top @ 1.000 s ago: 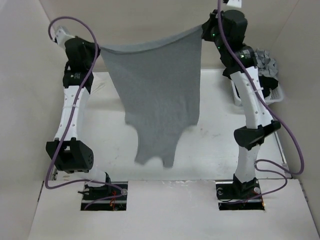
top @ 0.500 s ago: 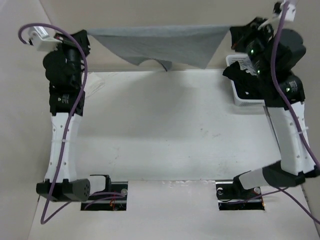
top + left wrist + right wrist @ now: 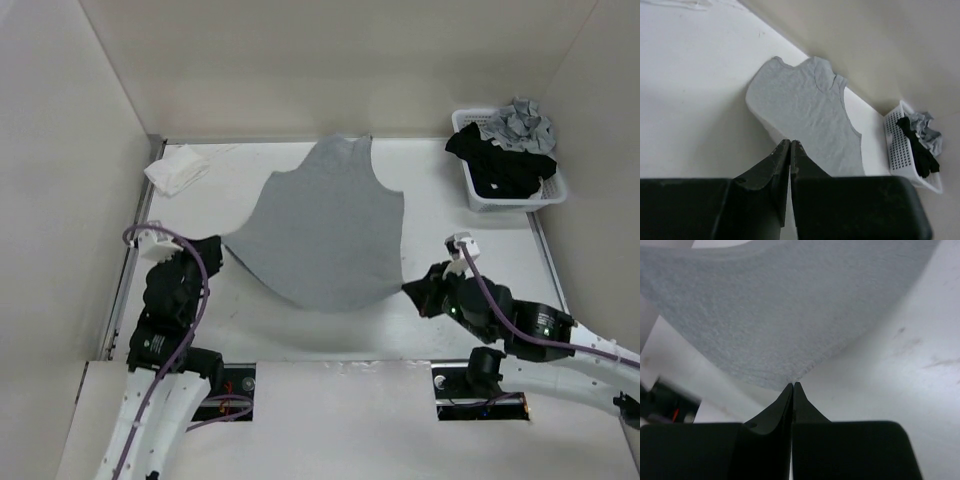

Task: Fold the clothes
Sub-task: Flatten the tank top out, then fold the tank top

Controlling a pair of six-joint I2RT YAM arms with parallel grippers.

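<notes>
Two closed grippers sit nearer than the white basket (image 3: 470, 192) and left of it: the right gripper (image 3: 412, 290) and, farther left, the left gripper (image 3: 218, 250). Each pinches a hem corner of the grey tank top (image 3: 325, 230). A moment ago it hung stretched in the air. Now it is being lowered onto the table (image 3: 450, 240), hem still held up, left of the basket, straps farthest away. Spreading is still under way; the hem has yet to be laid down.

Soft grey jersey tank top (image 3: 325, 235) on a matt white surface (image 3: 430, 190)
Its knit reads fine and unglossed; the surface shows faint scuffs; the basket (image 3: 515, 203) is perforated white plastic.
</notes>
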